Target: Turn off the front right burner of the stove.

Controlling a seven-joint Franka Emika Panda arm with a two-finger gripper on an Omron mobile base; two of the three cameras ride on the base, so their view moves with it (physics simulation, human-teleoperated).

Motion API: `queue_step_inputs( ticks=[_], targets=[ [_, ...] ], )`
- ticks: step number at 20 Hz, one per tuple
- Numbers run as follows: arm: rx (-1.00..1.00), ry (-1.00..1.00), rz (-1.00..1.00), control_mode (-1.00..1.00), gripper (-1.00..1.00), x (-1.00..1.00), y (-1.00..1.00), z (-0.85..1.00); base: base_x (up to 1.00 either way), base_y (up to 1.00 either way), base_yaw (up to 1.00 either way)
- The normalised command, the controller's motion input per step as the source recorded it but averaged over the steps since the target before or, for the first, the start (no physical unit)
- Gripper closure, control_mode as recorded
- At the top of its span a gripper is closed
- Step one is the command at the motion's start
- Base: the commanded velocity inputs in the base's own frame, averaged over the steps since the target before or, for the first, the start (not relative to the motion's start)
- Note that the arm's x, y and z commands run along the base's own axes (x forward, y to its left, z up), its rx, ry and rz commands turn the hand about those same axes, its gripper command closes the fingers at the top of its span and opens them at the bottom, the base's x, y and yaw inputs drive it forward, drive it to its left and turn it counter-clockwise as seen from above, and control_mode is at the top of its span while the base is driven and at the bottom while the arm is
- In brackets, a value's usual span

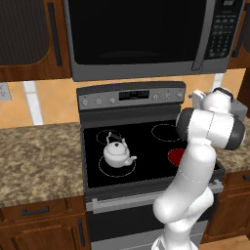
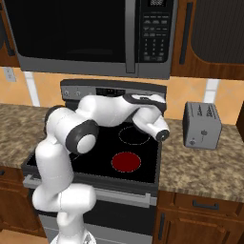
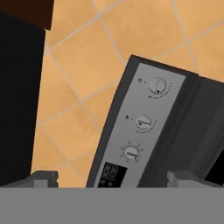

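The stove (image 1: pixel 93 146) has a black glass top and a grey knob panel (image 1: pixel 132 96) with a digital display (image 3: pixel 113 173). Its front right burner (image 2: pixel 127 162) glows solid red; in the left base view the burner (image 1: pixel 176 155) is partly hidden by my arm. My arm reaches over the cooktop toward the panel's right end. The gripper (image 3: pixel 113 179) is open, with its fingertips (image 3: pixel 43 177) wide apart and nothing between them. It faces three small knobs (image 3: pixel 143 124) on the panel, a short way off and apart from them. The hand view is rolled, so the panel runs diagonally.
A small white kettle (image 1: pixel 117 152) stands on the front left zone. A large microwave (image 1: pixel 141 34) hangs above the stove. A grey toaster (image 2: pixel 202 125) sits on the granite counter (image 2: pixel 205 162) at the right. Tiled wall (image 3: pixel 78 87) lies behind the panel.
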Motion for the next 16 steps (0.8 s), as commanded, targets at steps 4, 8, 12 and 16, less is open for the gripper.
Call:
queue_step_inputs(
  ticks=[4,8,12,16],
  targets=[
    [0.0,0.0,0.0,-1.0,-1.0,0.43,-0.09,0.0,0.0,0.0,0.0],
    [0.0,0.0,0.0,-1.0,-1.0,0.42,-0.19,0.0,0.0,0.0,0.0],
    [0.0,0.0,0.0,-1.0,-1.0,0.41,0.0,0.0,0.0,0.0,0.0],
    [0.0,0.0,0.0,-1.0,-1.0,0.3,-0.01,0.0,0.0,0.0,0.0]
  ],
)
